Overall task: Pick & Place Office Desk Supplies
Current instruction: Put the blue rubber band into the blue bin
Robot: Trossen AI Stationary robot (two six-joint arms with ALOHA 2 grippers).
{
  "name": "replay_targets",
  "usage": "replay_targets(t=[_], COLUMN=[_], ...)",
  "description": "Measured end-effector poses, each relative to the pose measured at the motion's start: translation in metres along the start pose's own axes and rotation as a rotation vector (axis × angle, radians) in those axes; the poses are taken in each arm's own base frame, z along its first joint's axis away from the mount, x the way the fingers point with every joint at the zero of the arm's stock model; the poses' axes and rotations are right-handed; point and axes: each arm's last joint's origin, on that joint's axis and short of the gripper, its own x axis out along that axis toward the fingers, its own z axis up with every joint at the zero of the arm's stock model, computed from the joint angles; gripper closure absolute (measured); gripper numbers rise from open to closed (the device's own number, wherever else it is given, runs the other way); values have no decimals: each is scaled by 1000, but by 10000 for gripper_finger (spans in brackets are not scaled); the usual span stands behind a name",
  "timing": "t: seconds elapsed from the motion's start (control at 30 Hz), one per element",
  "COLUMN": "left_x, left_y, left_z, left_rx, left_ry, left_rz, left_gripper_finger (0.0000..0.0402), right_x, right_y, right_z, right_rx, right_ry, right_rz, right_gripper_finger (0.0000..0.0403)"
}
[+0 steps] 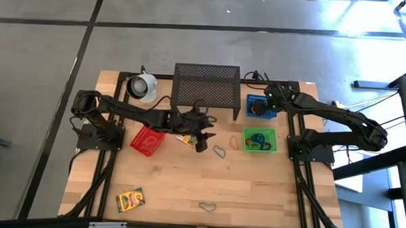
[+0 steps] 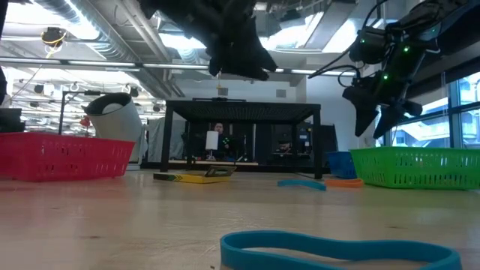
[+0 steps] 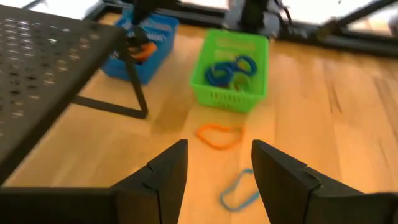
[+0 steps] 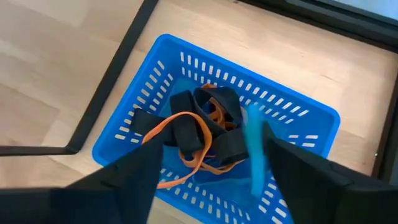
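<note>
A robotics lab bay in a big, open industrial hall.

From my seat I see a wooden table (image 1: 187, 188) bolted round with black framing, standing on a grey concrete floor (image 1: 43, 47) marked with dark lines. Two dark arms are mounted on it, with cables trailing off the right side. Level across the table, the room behind shows exposed ducts and pipes (image 2: 90, 37) under the ceiling, strip lights, and tall windows (image 2: 465, 112) on the right. Workstations with monitors (image 2: 212, 140) sit far back behind the black mesh shelf (image 2: 244, 112), and a person seems to sit there, too small to tell more.
</note>
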Motion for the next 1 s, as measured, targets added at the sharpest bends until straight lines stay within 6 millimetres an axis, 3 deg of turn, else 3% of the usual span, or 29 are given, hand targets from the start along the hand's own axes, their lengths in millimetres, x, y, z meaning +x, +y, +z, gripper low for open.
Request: replay_targets(t=[0.13, 0.27, 0.63, 1.0], left_x=[7, 24, 80, 103], left_y=[-3, -7, -14, -33], left_z=[-8, -22, -66, -93], left_rx=[45, 74, 206, 291], left_ry=[51, 107, 153, 108], left_rz=[-52, -119, -193, -235], left_gripper_finger=[227, 227, 230, 227], right_x=[0, -3, -25, -38], right_y=[2, 4, 12, 24], right_z=[-1, -3, -10, -21], right_rx=[31, 26, 71, -30], right_ry=[15, 25, -28, -41], right_rz=[30, 59, 148, 239], right_gripper_finger=[79, 68, 96, 106])
